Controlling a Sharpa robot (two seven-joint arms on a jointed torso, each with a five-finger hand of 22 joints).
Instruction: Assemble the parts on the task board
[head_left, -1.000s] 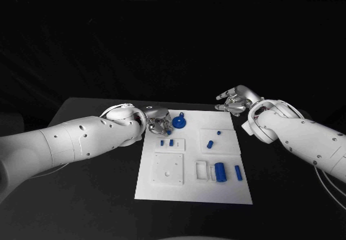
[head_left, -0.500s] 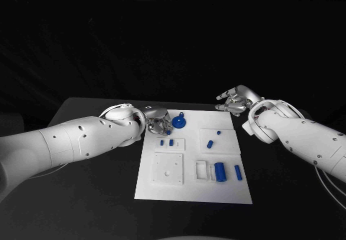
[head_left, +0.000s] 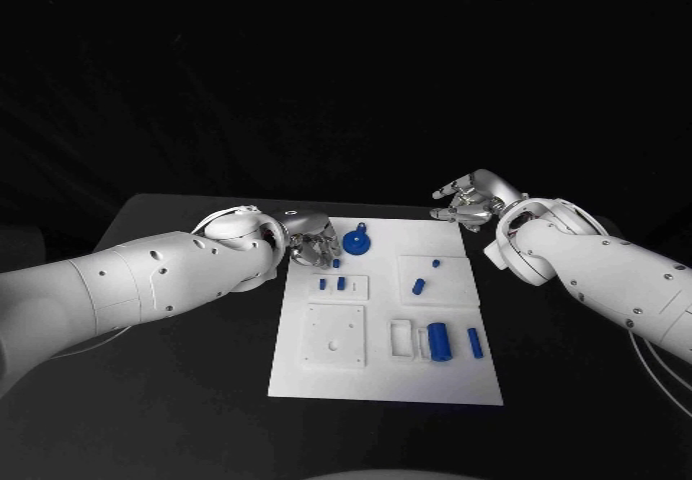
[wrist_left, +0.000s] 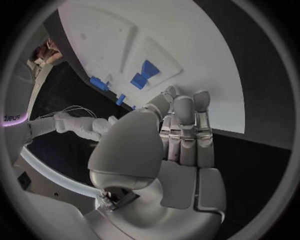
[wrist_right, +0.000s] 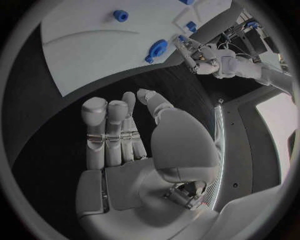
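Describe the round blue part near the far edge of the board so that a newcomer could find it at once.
Start at the white task board in the middle of the black table and go to its far edge, left of centre. There, just beside the left robot hand, lies the round blue part: a flat disc, by far the widest blue piece there, while its neighbours are small pegs and blocks.

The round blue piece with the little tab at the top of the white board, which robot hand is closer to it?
Left. The left robot hand sits just beside the round blue piece, over the task board's far left corner. The right robot hand hovers beyond the board's far right corner, farther away.
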